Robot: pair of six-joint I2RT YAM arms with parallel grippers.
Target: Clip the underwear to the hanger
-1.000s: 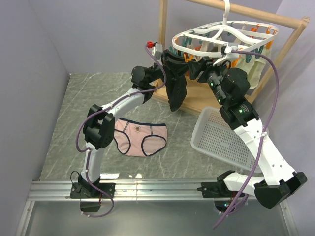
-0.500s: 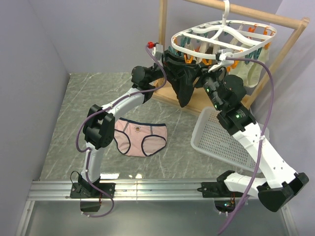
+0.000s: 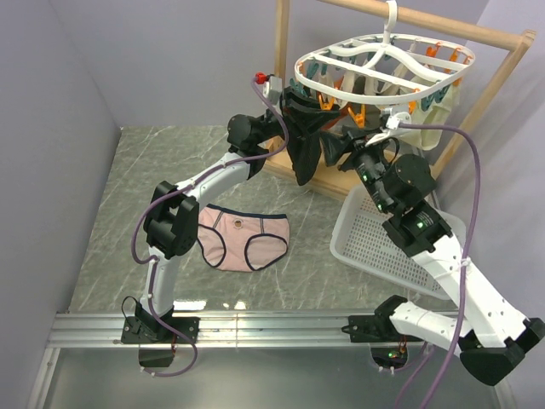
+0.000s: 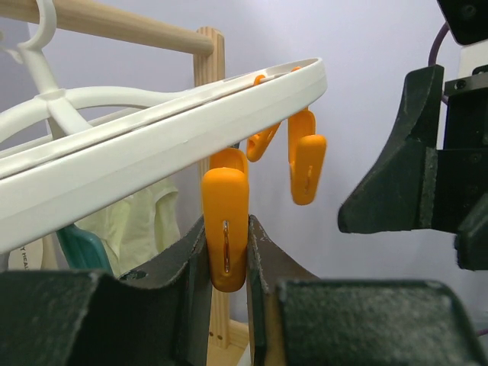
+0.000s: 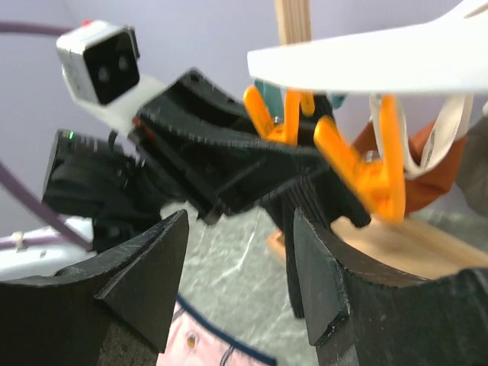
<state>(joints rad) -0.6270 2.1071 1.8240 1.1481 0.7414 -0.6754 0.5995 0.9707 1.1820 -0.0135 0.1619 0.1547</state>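
Observation:
The pink underwear [image 3: 243, 239] with navy edging lies flat on the marble table, and its edge shows in the right wrist view [image 5: 200, 348]. The white oval hanger [image 3: 443, 83] hangs by its hook from the wooden rack. My left gripper [image 3: 313, 104] is raised to the hanger's near-left rim [image 4: 152, 152] and is shut [image 4: 226, 263] on an orange peg [image 4: 226, 229]. My right gripper [image 3: 334, 152] is open and empty [image 5: 240, 229], just right of the left gripper and below the rim. A dark shape [image 3: 301, 153] hangs under the left gripper.
The wooden rack [image 3: 281, 51] stands at the back. A white mesh basket [image 3: 383, 243] lies tilted at its foot on the right. Cream garments [image 3: 438, 109] and more orange pegs [image 3: 358, 115] and teal pegs hang from the hanger. Purple walls close in on both sides.
My right gripper has moved back from the hanger's rim. The hanger shifted slightly left, and the dark shape swung right, then back. The left gripper stays at the peg.

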